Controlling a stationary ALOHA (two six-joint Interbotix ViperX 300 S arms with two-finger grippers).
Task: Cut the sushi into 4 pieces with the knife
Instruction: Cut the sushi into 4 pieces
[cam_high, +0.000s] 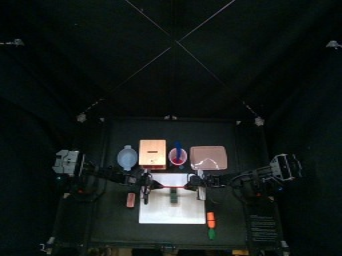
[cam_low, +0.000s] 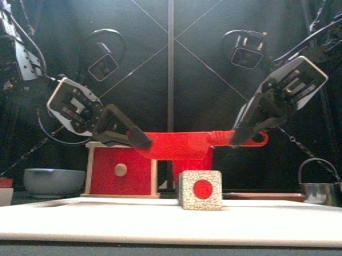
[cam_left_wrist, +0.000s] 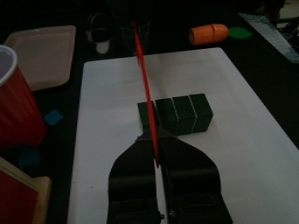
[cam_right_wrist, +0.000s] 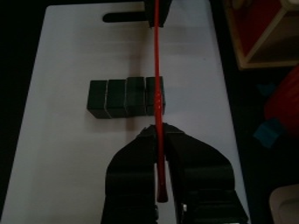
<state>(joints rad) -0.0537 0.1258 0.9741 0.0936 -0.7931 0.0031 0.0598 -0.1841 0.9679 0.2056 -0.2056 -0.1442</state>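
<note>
Two tools are seen from above meeting over the middle of the white cutting board (cam_high: 167, 225), the left tool (cam_high: 147, 182) reaching in from the left and the right tool (cam_high: 197, 182) from the right. Behind the board, a blue-grey bowl (cam_high: 126, 157), a wooden box (cam_high: 152, 153), a red cup (cam_high: 178, 155) and a pink tray (cam_high: 209, 157) are lined up on the desk (cam_high: 100, 225). From the front, the sushi roll (cam_low: 201, 190) is shown end-on on the board, with a red spot at its centre, and the red knife (cam_low: 187, 146) is held level above it, one end gripped by each tool. In the left wrist view, the left tool's (cam_left_wrist: 156, 162) jaws are closed to a thin gap on the knife (cam_left_wrist: 142, 87), whose blade is seen edge-on, running over the dark green blocks of the roll (cam_left_wrist: 181, 114) near one end. In the right wrist view, the right tool's (cam_right_wrist: 160, 144) jaws are likewise pinched on the other end of the knife (cam_right_wrist: 155, 70), which crosses the roll (cam_right_wrist: 117, 96) at its end block. Whether the blade touches the roll cannot be told.
</note>
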